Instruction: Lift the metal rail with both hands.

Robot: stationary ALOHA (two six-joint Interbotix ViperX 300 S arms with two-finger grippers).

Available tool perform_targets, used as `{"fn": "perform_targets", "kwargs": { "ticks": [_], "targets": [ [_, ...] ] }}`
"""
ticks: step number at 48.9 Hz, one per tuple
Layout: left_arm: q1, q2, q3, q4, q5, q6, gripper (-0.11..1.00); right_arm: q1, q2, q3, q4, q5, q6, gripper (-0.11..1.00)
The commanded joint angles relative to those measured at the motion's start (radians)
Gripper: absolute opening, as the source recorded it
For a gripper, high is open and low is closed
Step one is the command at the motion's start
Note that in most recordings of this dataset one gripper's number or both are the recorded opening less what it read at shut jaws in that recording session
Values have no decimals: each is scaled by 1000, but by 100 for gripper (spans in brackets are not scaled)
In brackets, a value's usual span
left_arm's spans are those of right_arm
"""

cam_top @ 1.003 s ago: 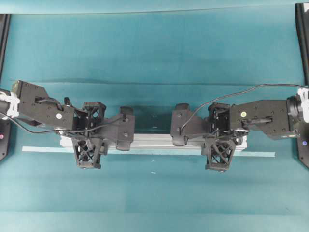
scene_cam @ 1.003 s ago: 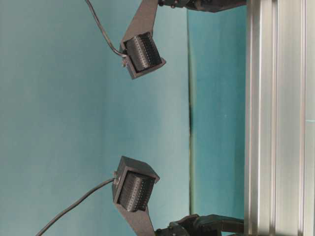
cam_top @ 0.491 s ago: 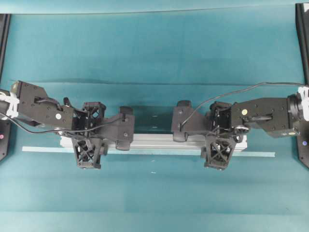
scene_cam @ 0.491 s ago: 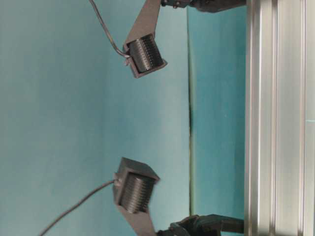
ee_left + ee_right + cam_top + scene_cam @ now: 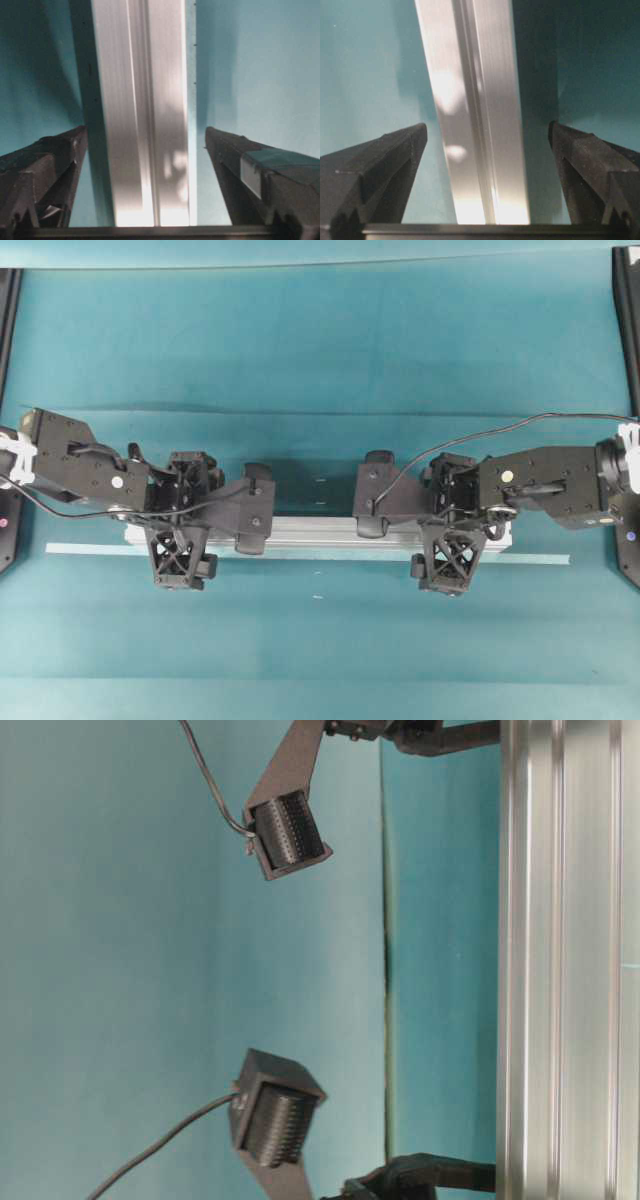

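Observation:
The metal rail [image 5: 320, 531] lies flat on the teal table, running left to right. My left gripper [image 5: 183, 523] straddles its left part and my right gripper [image 5: 450, 525] its right part. In the left wrist view the rail [image 5: 145, 100] runs between the open fingers [image 5: 45, 165], with teal gaps on both sides. In the right wrist view the rail [image 5: 475, 100] likewise sits between open fingers [image 5: 595, 170], not touched. The table-level view shows the rail [image 5: 565, 960] resting on the table.
A thin pale-teal tape strip [image 5: 90, 548] runs along the table just in front of the rail. Black frame posts stand at the far left [image 5: 8, 310] and far right [image 5: 627, 320] edges. A black cable [image 5: 520, 427] arcs over the right arm.
My right gripper has shifted slightly to the left along the rail and tilted a little. Both grippers have opened wider around the rail. The rail has not moved.

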Motion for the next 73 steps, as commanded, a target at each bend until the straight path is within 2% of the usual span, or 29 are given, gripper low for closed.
{"fn": "perform_targets", "kwargs": {
  "ticks": [1, 26, 52, 60, 73],
  "targets": [
    [-2, -52, -5, 3, 5, 2, 93, -3, -11, -8, 5, -5, 0, 97],
    [9, -365, 2, 3, 77, 2, 93, -44, -255, -18, 2, -25, -3, 97],
    [20, -548, 6, 3, 69, -12, 93, -64, -446, 17, -3, -183, -8, 97],
    [20, -615, 23, 3, 31, -11, 93, -66, -488, 38, -3, -225, -6, 97],
    [20, -767, 75, 3, -95, -17, 93, -64, -603, 67, -3, -307, -8, 97]
  ]
}}
